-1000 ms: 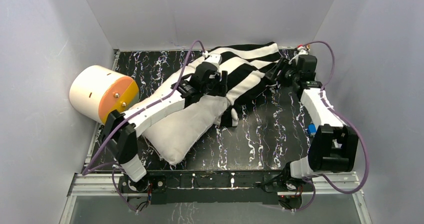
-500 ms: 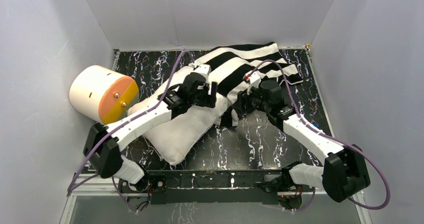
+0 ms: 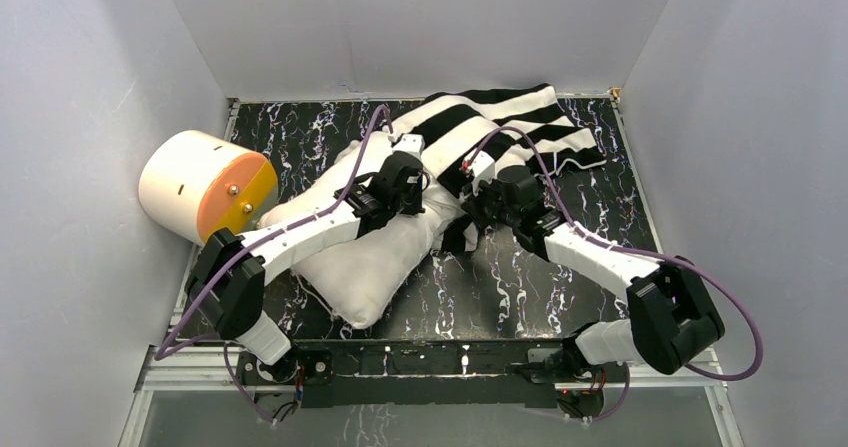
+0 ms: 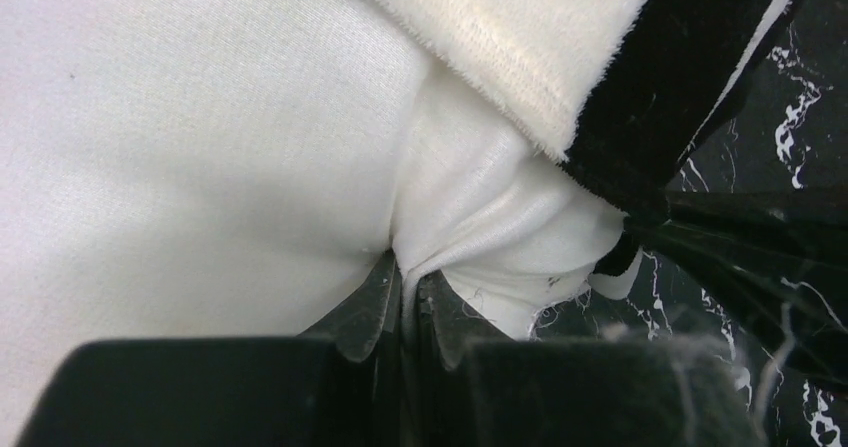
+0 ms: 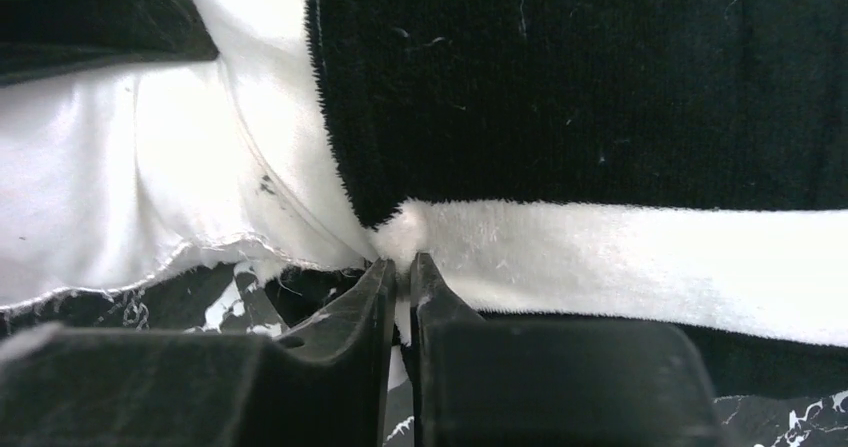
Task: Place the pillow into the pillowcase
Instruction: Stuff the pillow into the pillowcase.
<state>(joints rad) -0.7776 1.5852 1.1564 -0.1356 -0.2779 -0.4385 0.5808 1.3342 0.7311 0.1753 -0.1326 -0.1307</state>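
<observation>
Pale grey walls (image 3: 400, 27) box in the black, white-veined counter (image 3: 560, 257). The pillow (image 3: 370, 267) lies near left, one corner seemingly inside the pillowcase (image 3: 500, 117) spread far right. Left pincer (image 4: 408, 287) clenches pillow fabric; right pincer (image 5: 400, 277) clenches the pillowcase's white edge

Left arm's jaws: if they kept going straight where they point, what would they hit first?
The left jaws are shut on a fold of the pillow, so they would press into it first; the pillowcase hem seems just beyond.
</observation>
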